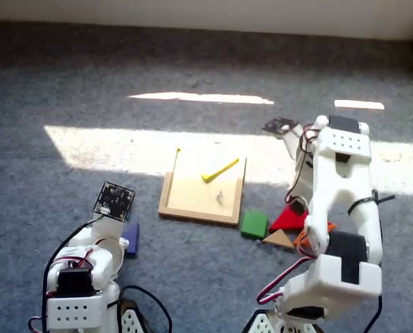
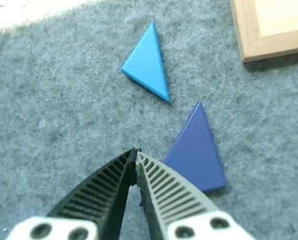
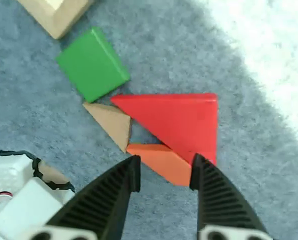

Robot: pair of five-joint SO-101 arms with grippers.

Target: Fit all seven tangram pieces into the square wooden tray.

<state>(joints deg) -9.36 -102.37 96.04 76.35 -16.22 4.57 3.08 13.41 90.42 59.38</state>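
Closest to the lens, the left gripper (image 2: pixel 137 153) has its ribbed fingers pressed together with nothing between them, tips over the grey carpet (image 2: pixel 54 115) just beside a dark blue triangle (image 2: pixel 196 150). A light blue triangle (image 2: pixel 146 62) lies near that piece without touching it. The right gripper (image 3: pixel 164 161) is partly open and holds nothing; an orange piece (image 3: pixel 161 167) lies between its fingertips, though contact cannot be told. The orange piece lies along the long edge of a red triangle (image 3: pixel 179 120), and a tan triangle (image 3: pixel 113 122) sits between them and a green square (image 3: pixel 91 64). From above, the square wooden tray (image 1: pixel 192 209) lies mid-carpet with a yellow piece (image 1: pixel 219 171) inside, toward its 1 o'clock corner. The green square is at the tray's 4 o'clock corner, the dark blue triangle at its 8 o'clock.
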